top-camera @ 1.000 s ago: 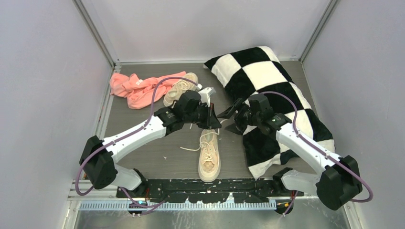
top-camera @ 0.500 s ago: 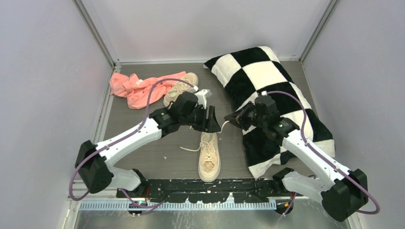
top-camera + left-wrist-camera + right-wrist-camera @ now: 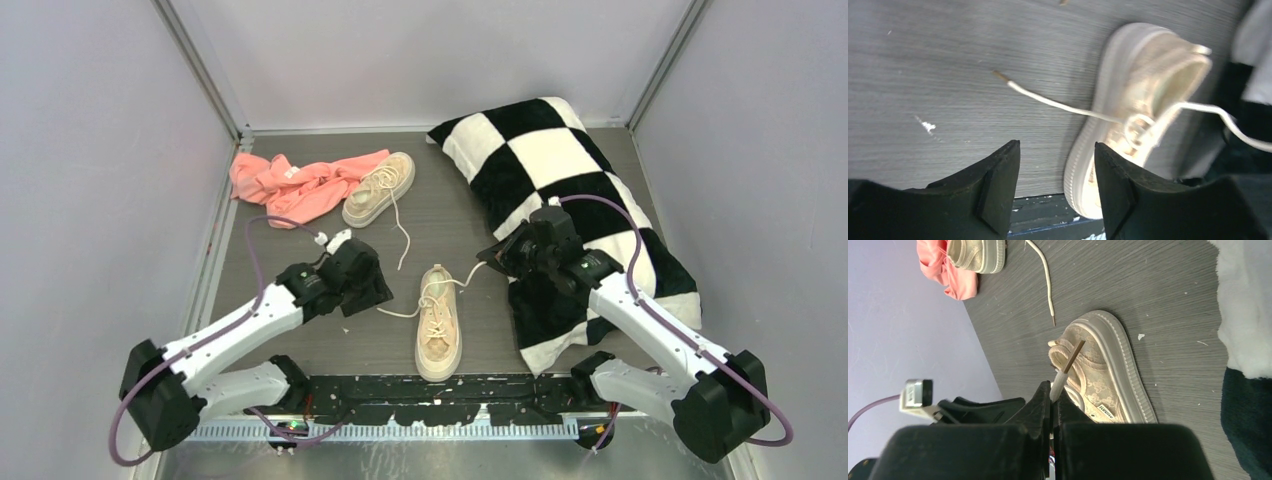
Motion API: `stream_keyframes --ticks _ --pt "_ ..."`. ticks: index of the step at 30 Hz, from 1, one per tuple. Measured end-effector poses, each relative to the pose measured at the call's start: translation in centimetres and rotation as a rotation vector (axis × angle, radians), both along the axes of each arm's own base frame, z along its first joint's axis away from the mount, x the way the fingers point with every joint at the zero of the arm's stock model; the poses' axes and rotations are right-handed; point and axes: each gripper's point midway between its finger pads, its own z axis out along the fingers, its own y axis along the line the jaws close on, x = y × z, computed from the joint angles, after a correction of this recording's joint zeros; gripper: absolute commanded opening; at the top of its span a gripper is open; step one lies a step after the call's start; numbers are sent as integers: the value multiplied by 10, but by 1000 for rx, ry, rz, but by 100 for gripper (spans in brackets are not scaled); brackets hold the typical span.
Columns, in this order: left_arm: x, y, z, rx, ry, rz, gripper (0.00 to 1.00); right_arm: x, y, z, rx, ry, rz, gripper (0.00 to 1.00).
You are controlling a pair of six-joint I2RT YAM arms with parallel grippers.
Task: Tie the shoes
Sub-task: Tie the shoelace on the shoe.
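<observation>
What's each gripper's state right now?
Left gripper: open, holding nothing.
Right gripper: shut on the lace end of the near shoe.

Looks like a robotics lab cell: boxed in by plain grey panels (image 3: 90,150) on aluminium posts (image 3: 202,68) from 9 round to 3 o'clock, with two robot arms (image 3: 240,325) bolted to a black rail (image 3: 430,385) at 6 o'clock.

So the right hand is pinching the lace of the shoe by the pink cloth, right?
No. The right hand is pinching a lace, but it belongs to the near shoe, not the far shoe by the pink cloth. The top view shows it.
</observation>
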Motion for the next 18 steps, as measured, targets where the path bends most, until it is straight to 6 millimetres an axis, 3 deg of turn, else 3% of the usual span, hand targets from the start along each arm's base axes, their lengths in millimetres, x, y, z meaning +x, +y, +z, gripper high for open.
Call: stream_keyframes --ticks 6,11,18 --pt "5 2 -43 136 187 144 60 0 0 -1 -5 -2 3 1" --pt "18 -13 -61 219 302 216 56 0 -1 -2 -7 0 1 1" --pt "22 -23 -82 305 424 277 52 -1 -2 -1 -8 -5 1 1"
